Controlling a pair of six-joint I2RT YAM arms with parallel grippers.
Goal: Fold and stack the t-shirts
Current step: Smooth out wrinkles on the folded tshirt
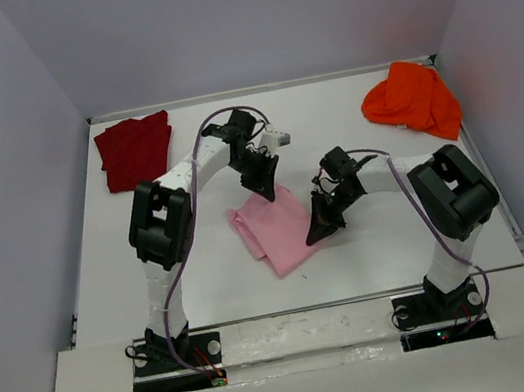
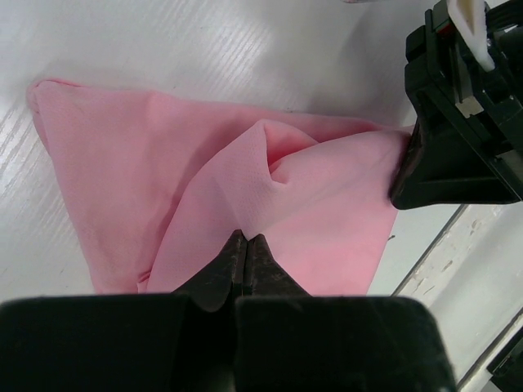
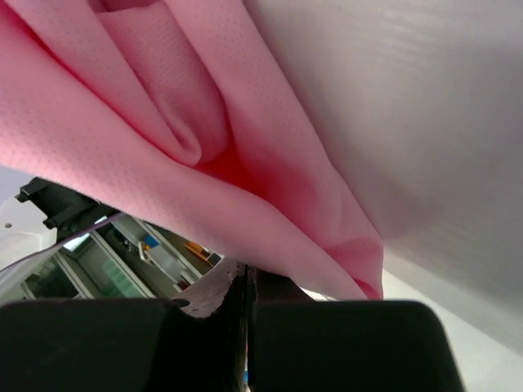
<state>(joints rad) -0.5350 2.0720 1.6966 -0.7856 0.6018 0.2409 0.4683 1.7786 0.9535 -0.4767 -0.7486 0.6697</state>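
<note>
Because the limp pink t-shirt [image 1: 271, 233] sags, my left fingers [image 2: 225, 265] and right fingers [image 3: 214, 290] pinch closed on its twelve and three o'clock edges.

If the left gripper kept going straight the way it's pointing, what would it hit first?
The light pink cloth t-shirt: the left gripper is shut on its raised fold, the white table likely just behind.

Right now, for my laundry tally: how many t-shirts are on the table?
3. The dark red t-shirt lies folded at the far left corner, the orange t-shirt bunched at the far right, the pink t-shirt in the middle. None looks hidden.
</note>
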